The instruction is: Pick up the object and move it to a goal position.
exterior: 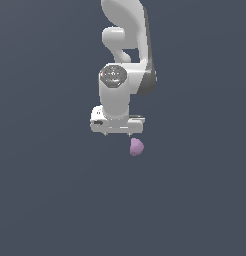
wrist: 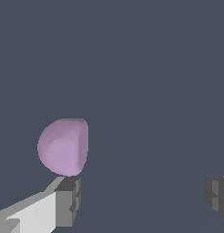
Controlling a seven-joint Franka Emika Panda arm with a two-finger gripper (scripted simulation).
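Note:
The object is a small pale lilac rounded lump lying on the dark grey floor, just beyond the white hand toward the exterior view's right. In the wrist view the object sits past the tip of one grey finger pad, outside the gap. My gripper is open, its two pads far apart with nothing between them. In the exterior view the gripper hangs close over the floor and its fingers are mostly hidden under the hand.
The white arm rises behind the hand. A plain dark grey floor surrounds the scene.

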